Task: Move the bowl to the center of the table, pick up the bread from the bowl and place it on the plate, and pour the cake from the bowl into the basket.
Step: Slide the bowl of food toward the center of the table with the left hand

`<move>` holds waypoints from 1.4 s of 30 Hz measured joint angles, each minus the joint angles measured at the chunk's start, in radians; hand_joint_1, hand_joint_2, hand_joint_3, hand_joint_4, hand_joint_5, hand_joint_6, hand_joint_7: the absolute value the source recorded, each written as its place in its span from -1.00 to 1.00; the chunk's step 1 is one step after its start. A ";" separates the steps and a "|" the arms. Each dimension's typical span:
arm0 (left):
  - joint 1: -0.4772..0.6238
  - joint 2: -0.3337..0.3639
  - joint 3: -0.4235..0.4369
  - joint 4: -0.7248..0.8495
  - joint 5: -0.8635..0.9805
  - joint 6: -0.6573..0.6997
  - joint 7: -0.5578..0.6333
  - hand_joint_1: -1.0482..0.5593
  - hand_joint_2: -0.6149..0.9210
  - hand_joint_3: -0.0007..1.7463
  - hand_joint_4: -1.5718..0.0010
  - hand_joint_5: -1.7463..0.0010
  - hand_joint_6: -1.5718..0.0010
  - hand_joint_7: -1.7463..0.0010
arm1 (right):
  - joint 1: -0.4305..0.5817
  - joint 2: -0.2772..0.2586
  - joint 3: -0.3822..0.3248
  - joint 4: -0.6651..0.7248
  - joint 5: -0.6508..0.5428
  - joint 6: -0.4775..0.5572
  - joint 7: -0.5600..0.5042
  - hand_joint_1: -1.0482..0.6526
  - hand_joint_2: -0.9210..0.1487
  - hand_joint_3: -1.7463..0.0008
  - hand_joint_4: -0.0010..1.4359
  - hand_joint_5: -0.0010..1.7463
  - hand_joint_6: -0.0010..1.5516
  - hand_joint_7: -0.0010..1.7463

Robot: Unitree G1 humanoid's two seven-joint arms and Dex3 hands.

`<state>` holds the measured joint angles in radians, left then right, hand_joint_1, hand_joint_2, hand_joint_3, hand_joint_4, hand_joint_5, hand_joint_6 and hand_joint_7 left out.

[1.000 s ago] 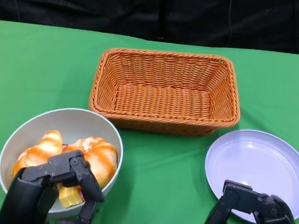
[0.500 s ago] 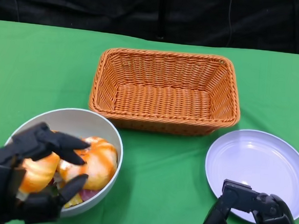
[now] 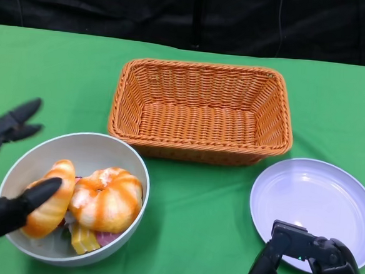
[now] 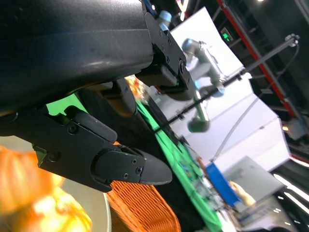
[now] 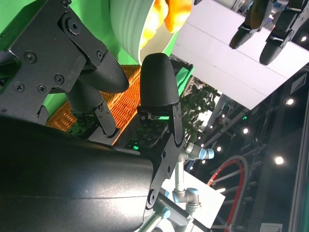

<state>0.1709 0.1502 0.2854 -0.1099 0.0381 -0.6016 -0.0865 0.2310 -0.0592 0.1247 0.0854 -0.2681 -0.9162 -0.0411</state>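
Observation:
The grey bowl (image 3: 136, 171) sits at the near left of the green table. It holds two orange-striped breads (image 3: 106, 197) side by side and a yellow and pink cake slice (image 3: 84, 238) beneath them. My left hand (image 3: 11, 211) comes in from the left edge with its fingers spread wide. One finger lies over the bowl's near-left rim by the left bread, and another points out beyond the bowl's far-left side. It holds nothing. My right hand (image 3: 308, 259) hangs empty at the near edge of the white plate (image 3: 319, 197), fingers apart. The left wrist view shows blurred bread (image 4: 29, 193).
An orange wicker basket (image 3: 202, 110) stands empty at the middle back, just beyond the bowl and the plate. Green cloth lies bare between the bowl and the plate. A black backdrop closes off the far edge of the table.
My left hand has drawn back to the left off the bowl and spread its fingers, uncovering the breads. The bowl, basket, plate and right hand have stayed put.

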 measured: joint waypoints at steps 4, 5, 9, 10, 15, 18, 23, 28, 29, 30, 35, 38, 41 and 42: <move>-0.018 0.031 0.026 0.046 0.060 0.007 0.035 -0.46 1.00 -0.52 0.99 0.14 0.56 0.97 | 0.000 -0.001 0.000 -0.002 0.002 0.000 0.001 0.14 0.43 -1.00 0.16 0.93 0.10 0.52; -0.024 0.039 0.032 0.058 0.075 0.014 0.046 -0.48 1.00 -0.51 1.00 0.19 0.57 0.98 | 0.001 -0.001 0.000 -0.003 0.003 0.001 0.001 0.14 0.43 -1.00 0.16 0.93 0.10 0.52; -0.039 0.053 0.036 0.071 0.151 0.085 0.090 -0.48 1.00 -0.52 1.00 0.25 0.60 0.99 | 0.002 -0.001 0.000 -0.013 0.003 0.003 0.001 0.14 0.42 -1.00 0.16 0.94 0.10 0.52; -0.040 0.054 0.034 0.069 0.160 0.108 0.093 -0.46 1.00 -0.54 1.00 0.29 0.61 0.99 | 0.002 -0.001 0.000 -0.014 0.003 0.003 0.001 0.14 0.42 -1.00 0.16 0.94 0.10 0.52; -0.048 0.062 0.019 0.053 0.170 0.329 0.083 -0.40 1.00 -0.56 1.00 0.40 0.67 1.00 | 0.005 -0.001 0.000 -0.017 0.003 0.004 0.001 0.14 0.42 -1.00 0.16 0.94 0.10 0.53; -0.069 0.065 0.005 0.052 0.144 0.428 0.064 -0.40 1.00 -0.55 1.00 0.37 0.72 1.00 | 0.006 -0.001 0.000 -0.018 0.002 0.003 0.001 0.14 0.41 -1.00 0.17 0.94 0.10 0.53; -0.099 0.069 -0.003 0.051 0.071 0.616 0.016 -0.48 1.00 -0.52 1.00 0.41 0.81 1.00 | 0.009 -0.001 -0.001 -0.020 0.001 0.003 0.001 0.13 0.41 -1.00 0.17 0.93 0.10 0.53; -0.133 0.094 -0.011 0.048 0.011 0.848 -0.035 -0.50 1.00 -0.47 1.00 0.64 0.87 1.00 | 0.012 -0.001 -0.001 -0.022 0.001 0.003 0.001 0.13 0.41 -1.00 0.17 0.93 0.10 0.53; -0.140 0.098 -0.012 0.048 -0.004 0.889 -0.050 -0.51 1.00 -0.46 1.00 0.71 0.89 0.99 | 0.012 -0.001 -0.001 -0.023 0.001 0.003 0.001 0.13 0.41 -1.00 0.17 0.93 0.10 0.53; -0.146 0.103 -0.013 0.048 -0.016 0.922 -0.064 -0.53 1.00 -0.45 1.00 0.81 0.90 0.99 | 0.013 -0.001 -0.001 -0.024 0.001 0.003 0.001 0.13 0.40 -1.00 0.17 0.93 0.10 0.53; -0.181 0.130 0.000 0.048 -0.155 1.097 -0.163 -0.61 1.00 -0.46 0.98 0.87 0.94 1.00 | 0.015 -0.002 -0.001 -0.033 0.002 0.004 0.001 0.14 0.40 -1.00 0.17 0.93 0.10 0.53; -0.209 0.130 0.031 0.047 -0.254 1.210 -0.191 -0.62 1.00 -0.51 1.00 0.88 0.99 1.00 | 0.015 -0.002 -0.001 -0.033 0.002 0.005 0.001 0.14 0.40 -1.00 0.17 0.93 0.10 0.53; -0.232 0.131 0.055 0.046 -0.331 1.311 -0.202 -0.60 1.00 -0.52 0.99 0.91 0.99 0.99 | 0.019 -0.002 -0.001 -0.035 0.004 0.009 0.002 0.13 0.40 -1.00 0.17 0.93 0.10 0.54; -0.235 0.133 0.065 0.045 -0.355 1.336 -0.204 -0.59 1.00 -0.50 0.98 0.90 0.96 0.98 | 0.020 -0.002 -0.001 -0.037 0.004 0.012 0.002 0.13 0.40 -1.00 0.17 0.93 0.10 0.53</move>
<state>-0.0639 0.2835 0.3508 -0.0647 -0.3165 0.7344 -0.2908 0.2506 -0.0609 0.1235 0.0481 -0.2642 -0.9046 -0.0395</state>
